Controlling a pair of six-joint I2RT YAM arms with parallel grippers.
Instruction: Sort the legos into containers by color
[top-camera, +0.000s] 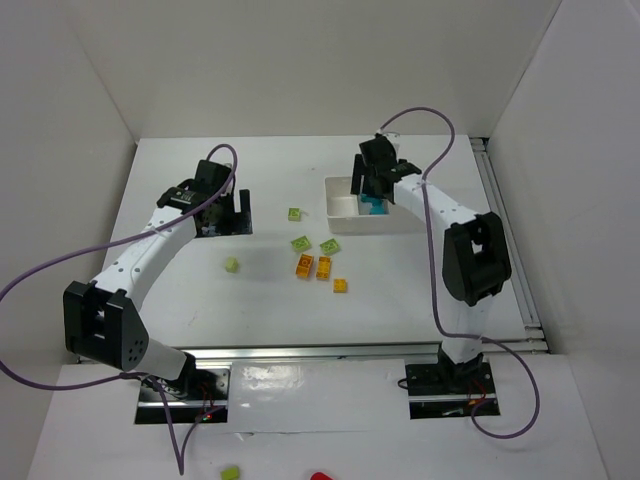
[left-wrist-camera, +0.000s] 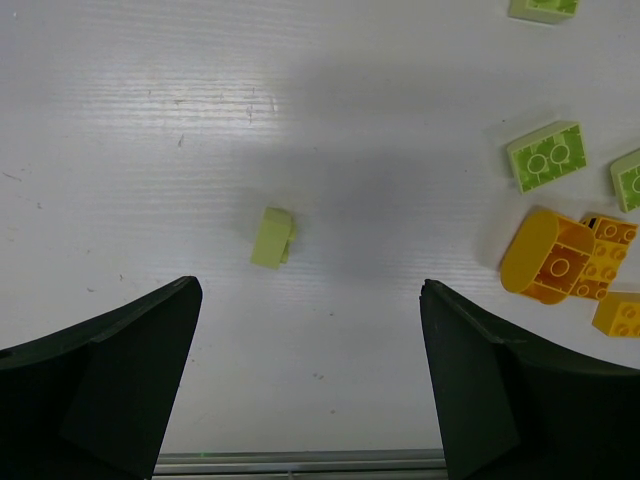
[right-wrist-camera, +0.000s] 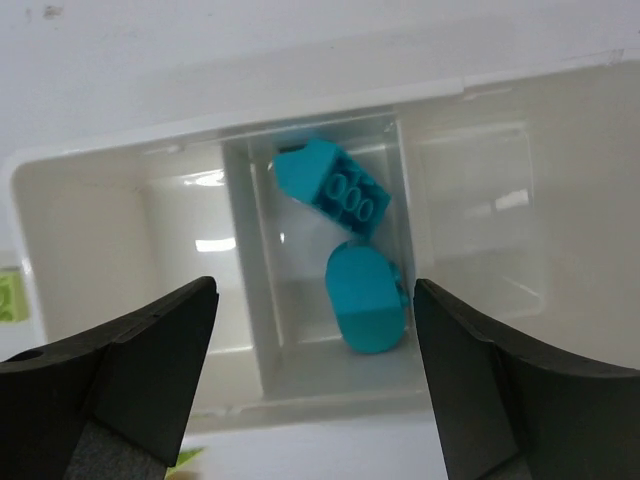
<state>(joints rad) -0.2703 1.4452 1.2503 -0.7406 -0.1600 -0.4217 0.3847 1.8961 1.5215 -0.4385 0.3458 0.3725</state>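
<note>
From above, the left arm bends far-left, its left end effector (top-camera: 222, 213) low over the tabletop (top-camera: 260, 300). The right arm holds the right end effector (top-camera: 372, 192) over the white tray (top-camera: 400, 226).

Left wrist: spread wide, empty, near a lime lego (left-wrist-camera: 272, 237), with orange legos (left-wrist-camera: 565, 265) to its right.

Right wrist: spread wide, empty, over two cyan legos (right-wrist-camera: 345, 190) in the tray's middle compartment.

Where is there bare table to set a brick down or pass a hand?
Free: the far table strip between left gripper and tray; the near strip between the orange bricks and the rail. Crowded: centre, green bricks close beside the orange ones, a lone green brick to their left.
</note>
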